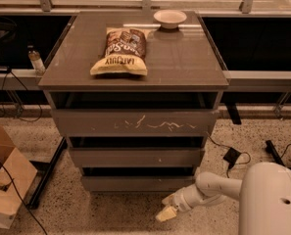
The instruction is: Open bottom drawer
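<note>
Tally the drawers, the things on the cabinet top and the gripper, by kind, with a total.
Drawers: 3 (top drawer, middle drawer, bottom drawer)
Chip bag: 1
Bowl: 1
Gripper: 1, low near the floor, in front of the bottom drawer's right part
Total: 6

cabinet top point(184, 58): chip bag point(120, 53), white bowl point(170, 18) | pincer point(165, 213): low over floor point(110, 214)

Speckled floor point(110, 210) surrounds the grey-brown cabinet point(184, 58); a pale ledge point(262, 77) runs behind it; a cardboard box point(8, 190) left of it; warm dim light; the gripper point(165, 213) low at its front right.
</note>
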Available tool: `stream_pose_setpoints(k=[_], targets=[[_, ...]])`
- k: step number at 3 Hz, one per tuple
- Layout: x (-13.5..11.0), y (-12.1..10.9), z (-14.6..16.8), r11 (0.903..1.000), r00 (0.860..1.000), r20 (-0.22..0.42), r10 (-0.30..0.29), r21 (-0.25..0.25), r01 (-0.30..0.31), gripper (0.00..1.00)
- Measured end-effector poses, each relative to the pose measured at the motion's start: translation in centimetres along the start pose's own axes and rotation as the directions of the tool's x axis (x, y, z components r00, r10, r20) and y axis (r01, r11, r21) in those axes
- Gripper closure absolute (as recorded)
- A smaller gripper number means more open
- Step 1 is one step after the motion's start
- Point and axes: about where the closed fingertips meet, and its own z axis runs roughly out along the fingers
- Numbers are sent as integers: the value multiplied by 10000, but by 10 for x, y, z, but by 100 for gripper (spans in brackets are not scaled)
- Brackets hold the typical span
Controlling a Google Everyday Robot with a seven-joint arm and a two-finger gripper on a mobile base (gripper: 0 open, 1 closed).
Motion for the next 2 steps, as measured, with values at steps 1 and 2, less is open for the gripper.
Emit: stream_pose_setpoints(k=[1,2], targets=[[-10,1,-11,9995,9988,370,-310,48,308,12],[-25,-17,-19,9987,9946,922,-486,214,468,0]])
